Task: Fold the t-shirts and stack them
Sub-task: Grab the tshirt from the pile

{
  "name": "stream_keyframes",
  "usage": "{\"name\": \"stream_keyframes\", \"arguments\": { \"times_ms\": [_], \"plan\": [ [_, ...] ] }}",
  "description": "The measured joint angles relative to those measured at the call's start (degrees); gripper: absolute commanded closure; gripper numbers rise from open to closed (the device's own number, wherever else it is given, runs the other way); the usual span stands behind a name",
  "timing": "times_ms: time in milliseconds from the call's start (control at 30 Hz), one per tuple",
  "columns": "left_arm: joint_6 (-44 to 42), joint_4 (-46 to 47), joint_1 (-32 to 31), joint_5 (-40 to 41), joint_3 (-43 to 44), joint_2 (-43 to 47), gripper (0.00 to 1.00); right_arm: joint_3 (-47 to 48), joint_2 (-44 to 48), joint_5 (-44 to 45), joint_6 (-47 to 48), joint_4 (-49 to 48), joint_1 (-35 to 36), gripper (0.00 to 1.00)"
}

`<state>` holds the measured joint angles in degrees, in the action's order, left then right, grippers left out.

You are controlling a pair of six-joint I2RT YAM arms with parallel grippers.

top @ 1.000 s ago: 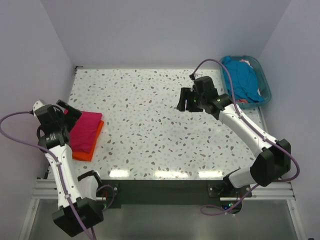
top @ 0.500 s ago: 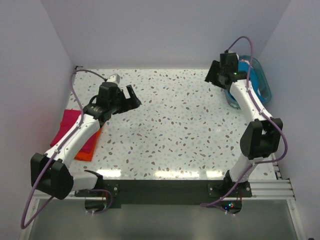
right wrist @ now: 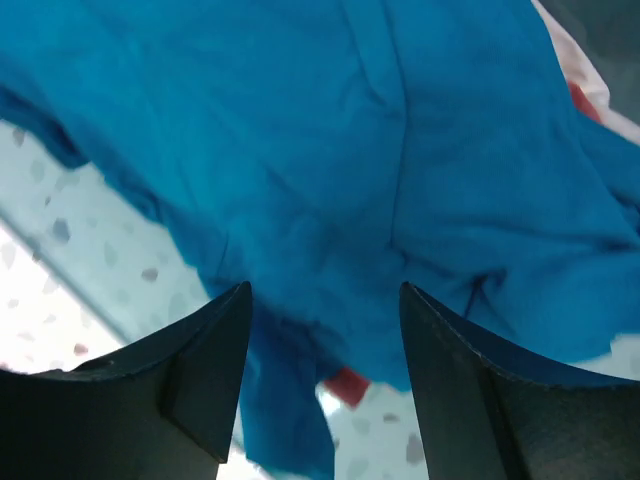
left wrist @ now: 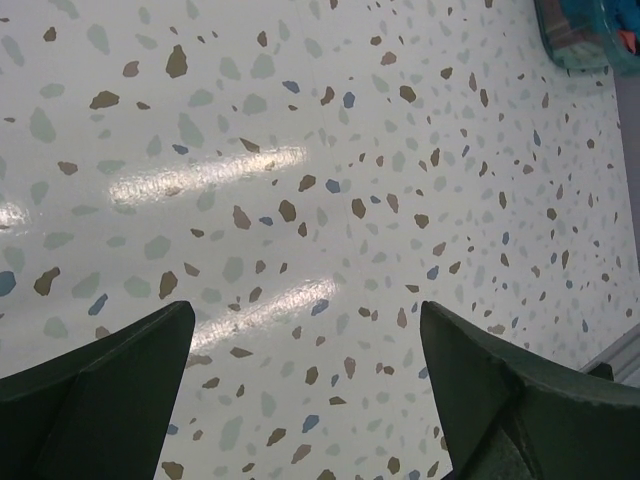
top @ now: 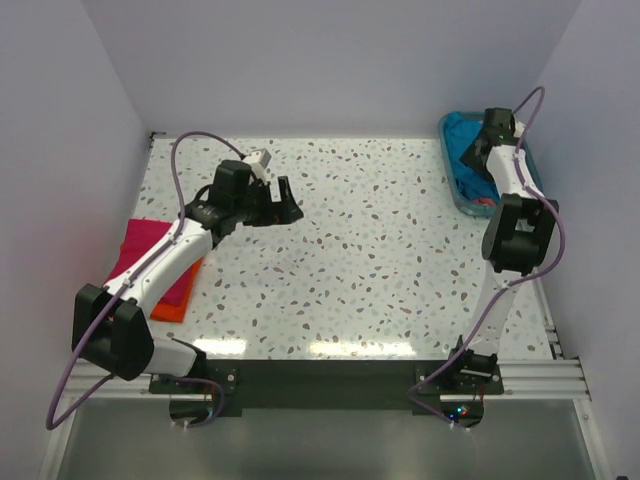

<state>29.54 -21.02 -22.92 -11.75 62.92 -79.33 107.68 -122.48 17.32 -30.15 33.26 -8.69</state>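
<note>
A folded hot pink t-shirt (top: 150, 250) lies on a folded orange t-shirt (top: 176, 303) at the table's left edge. My left gripper (top: 285, 205) hangs open over bare table to the right of that stack; its wrist view shows only terrazzo between the fingers, gripper (left wrist: 305, 310). A crumpled teal blue t-shirt (right wrist: 380, 170) fills the teal basket (top: 452, 188) at the back right, with a bit of salmon-red t-shirt (right wrist: 345, 385) under it. My right gripper (right wrist: 325, 290) is open just above the teal blue shirt, nothing between its fingers; from above, gripper (top: 477, 152).
White walls close in the table on the left, back and right. The basket's corner (left wrist: 590, 40) shows at the far end of the left wrist view. Both arm bases stand at the near edge.
The left arm has swung from the pink and orange stack out toward the table's middle. The right arm has gone from the table's middle to above the basket. Both grippers stayed open.
</note>
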Motion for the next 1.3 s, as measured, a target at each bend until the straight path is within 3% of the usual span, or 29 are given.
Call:
{"name": "stream_keyframes", "arguments": {
  "times_ms": [200, 267, 300, 500, 700, 1300],
  "plan": [
    [-1.3, 0.1, 0.0, -3.1, 0.0, -1.8, 0.00, 7.3, -9.3, -0.4, -1.3, 0.2, -1.8, 0.41],
    [-1.7, 0.0, 0.0, -3.6, 0.0, -2.5, 0.00, 7.5, -10.3, -0.3, -1.5, 0.1, -1.7, 0.53],
    [-1.7, 0.0, 0.0, -3.8, 0.0, -2.8, 0.00, 7.5, -10.4, -0.3, -1.7, 0.1, -1.7, 0.66],
    [-1.9, 0.0, 0.0, -4.7, 0.0, -3.3, 0.00, 5.6, -9.5, -0.2, -2.8, -1.8, -1.7, 1.00],
    [-2.1, 0.3, 0.0, -5.6, 0.0, -3.4, 0.01, 5.3, -6.6, -0.2, -2.8, -1.6, -1.6, 1.00],
    [-2.1, 0.8, 0.0, -5.8, 0.0, -3.3, 0.02, 7.1, 13.9, -0.5, 2.4, -2.6, 2.1, 1.00]
  ]
}}
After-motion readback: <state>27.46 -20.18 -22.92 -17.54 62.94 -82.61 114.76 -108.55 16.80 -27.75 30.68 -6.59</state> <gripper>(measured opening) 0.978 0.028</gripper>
